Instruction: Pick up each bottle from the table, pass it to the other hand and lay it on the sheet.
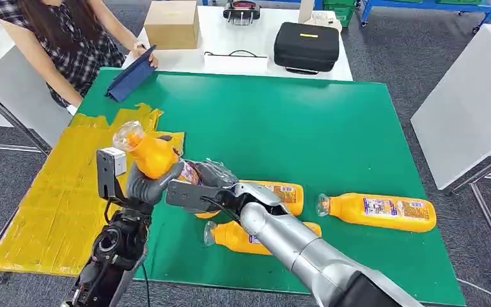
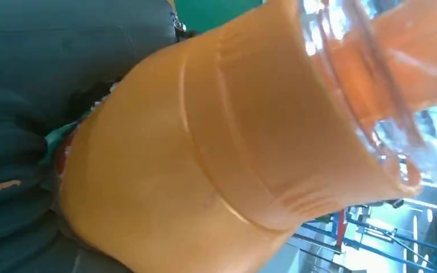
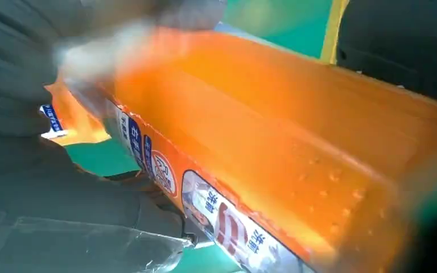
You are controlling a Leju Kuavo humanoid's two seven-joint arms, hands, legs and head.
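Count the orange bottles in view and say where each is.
4. One bottle held between both hands above the table; three lie on the green mat: one behind the right arm, one under it, one farther right. None seem hidden.

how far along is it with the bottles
Nothing lies on the yellow sheet yet. One bottle is mid-handover: the left hand grips it below the neck while the right hand is at its base. Three bottles lie on the green table, left to do.

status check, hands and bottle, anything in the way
Left hand and right hand both grip one orange bottle, mid-handover. Yellow sheet bare. Three bottles left on the table.
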